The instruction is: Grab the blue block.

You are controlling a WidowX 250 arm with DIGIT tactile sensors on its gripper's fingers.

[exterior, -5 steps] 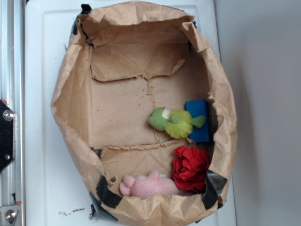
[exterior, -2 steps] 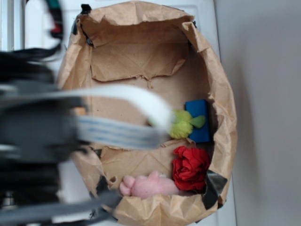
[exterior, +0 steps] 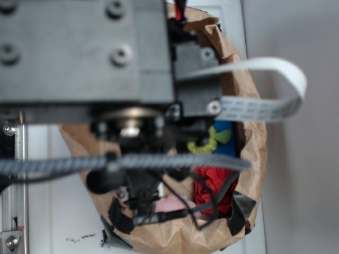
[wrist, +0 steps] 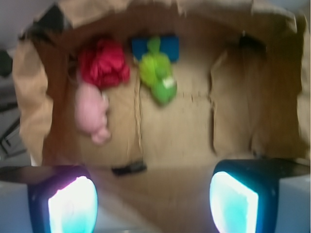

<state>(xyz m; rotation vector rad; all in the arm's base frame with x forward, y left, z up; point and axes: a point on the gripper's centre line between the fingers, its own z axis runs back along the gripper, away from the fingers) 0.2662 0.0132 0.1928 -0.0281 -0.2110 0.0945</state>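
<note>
The blue block point(wrist: 170, 47) lies against the far wall of the brown paper bag point(wrist: 277, 92), with its middle hidden behind the green plush toy point(wrist: 158, 75). My gripper point(wrist: 154, 204) hangs open above the bag's near rim, well short of the block, with nothing between its glowing fingertips point(wrist: 73, 206). In the exterior view my arm point(exterior: 85, 53) covers most of the bag. Only a sliver of the blue block point(exterior: 226, 128) shows there, beside the green plush toy point(exterior: 207, 144).
A red fabric flower point(wrist: 103, 63) sits left of the block, and a pink plush point(wrist: 92, 114) lies below the flower. The crumpled bag walls point(exterior: 257, 153) ring everything. A white ribbon cable point(exterior: 265, 87) loops off the arm to the right.
My arm has swung in from the left over the bag. It now blocks most of the exterior view that was open a second ago. The toys and the block have not moved.
</note>
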